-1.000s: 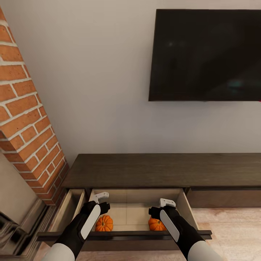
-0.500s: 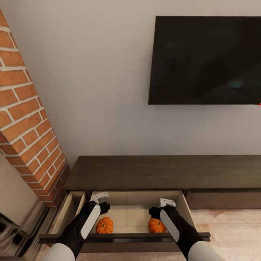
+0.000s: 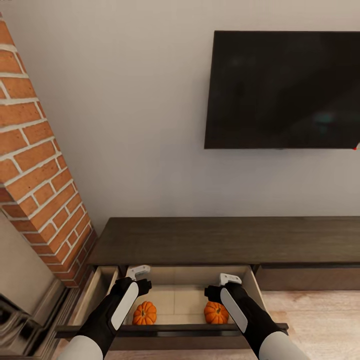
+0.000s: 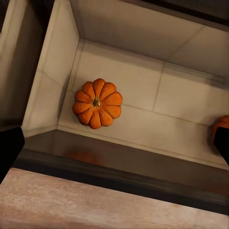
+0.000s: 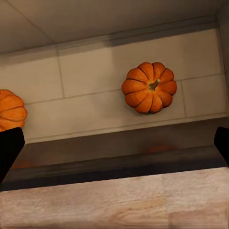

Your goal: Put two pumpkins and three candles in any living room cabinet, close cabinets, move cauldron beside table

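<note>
Two orange pumpkins lie in the open pale-wood drawer of the long dark cabinet. One pumpkin rests at the drawer's left, the other pumpkin at its right. My left gripper hangs open above the left pumpkin, apart from it. Over the right pumpkin, my right gripper is open too, holding nothing. Each wrist view catches the other pumpkin at its edge. Candles and cauldron are out of view.
A brick fireplace column stands at the left, close to the cabinet's end. A narrow drawer beside the wide one is open as well. A dark TV hangs on the wall above. Wood floor lies at the right.
The whole picture has slid downward a little, so the camera has moved. Both grippers stay open over the drawer and the pumpkins lie where they were.
</note>
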Motion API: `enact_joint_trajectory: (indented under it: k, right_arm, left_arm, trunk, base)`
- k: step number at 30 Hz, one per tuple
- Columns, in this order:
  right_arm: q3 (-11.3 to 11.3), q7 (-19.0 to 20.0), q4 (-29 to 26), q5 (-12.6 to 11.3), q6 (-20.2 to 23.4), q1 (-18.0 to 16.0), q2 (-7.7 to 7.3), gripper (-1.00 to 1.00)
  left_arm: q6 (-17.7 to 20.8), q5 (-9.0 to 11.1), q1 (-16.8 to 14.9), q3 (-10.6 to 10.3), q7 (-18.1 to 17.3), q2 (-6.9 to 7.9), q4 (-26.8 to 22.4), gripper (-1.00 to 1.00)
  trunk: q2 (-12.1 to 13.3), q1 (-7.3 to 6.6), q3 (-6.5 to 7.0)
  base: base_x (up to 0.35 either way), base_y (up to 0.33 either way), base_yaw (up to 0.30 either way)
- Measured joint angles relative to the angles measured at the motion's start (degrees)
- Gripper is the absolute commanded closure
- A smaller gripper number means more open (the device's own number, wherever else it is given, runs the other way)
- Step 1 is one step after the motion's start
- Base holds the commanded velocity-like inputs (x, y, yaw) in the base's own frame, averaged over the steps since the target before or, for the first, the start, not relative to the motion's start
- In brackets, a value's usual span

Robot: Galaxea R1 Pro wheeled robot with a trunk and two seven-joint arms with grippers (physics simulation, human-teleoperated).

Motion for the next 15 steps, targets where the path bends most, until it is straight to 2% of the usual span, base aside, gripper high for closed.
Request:
enact_joint_trajectory:
  k: [15]
  right_arm:
    - [0.0,0.0,-0.2,0.0,0.4,0.0,0.00,-1.00]
  left_arm:
    - [0.0,0.0,0.0,0.0,0.0,-0.04,0.0,-1.00]
  trunk:
    - [6.0,-3.30,2.69]
  base:
    - [0.000,0.000,0.000]
